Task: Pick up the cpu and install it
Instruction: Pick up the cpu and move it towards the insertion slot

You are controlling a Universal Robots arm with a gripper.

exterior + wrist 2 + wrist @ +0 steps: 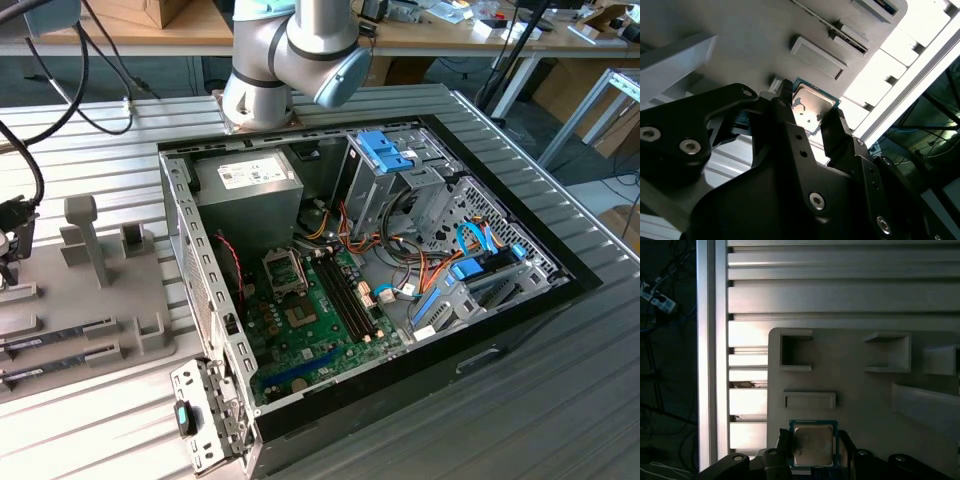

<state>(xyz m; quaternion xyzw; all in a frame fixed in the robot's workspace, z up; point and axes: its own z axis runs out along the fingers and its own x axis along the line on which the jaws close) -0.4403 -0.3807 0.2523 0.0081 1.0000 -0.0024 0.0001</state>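
Note:
In both wrist views the cpu (pixel 813 444) (pixel 812 106), a flat square chip with a dull silver top and a thin green rim, sits between my gripper's (pixel 813 456) (pixel 810 114) two black fingers (pixel 784 450). The fingers press on two opposite edges of the chip. It hangs over the grey holder tray (pixel 860 390); I cannot tell whether it is clear of the tray. In the exterior view my gripper (pixel 8 250) is at the far left edge above that tray (pixel 90 290). The open computer case holds the green motherboard (pixel 320 315) with its socket frame (pixel 283 270).
Memory sticks (pixel 60 335) lie in slots on the tray in the exterior view. The power-supply box (pixel 250 180), drive cages (pixel 400 170) and loose cables (pixel 400 280) crowd the case. The ribbed metal table (pixel 840 290) ends in a rail (pixel 710 355) beside the tray.

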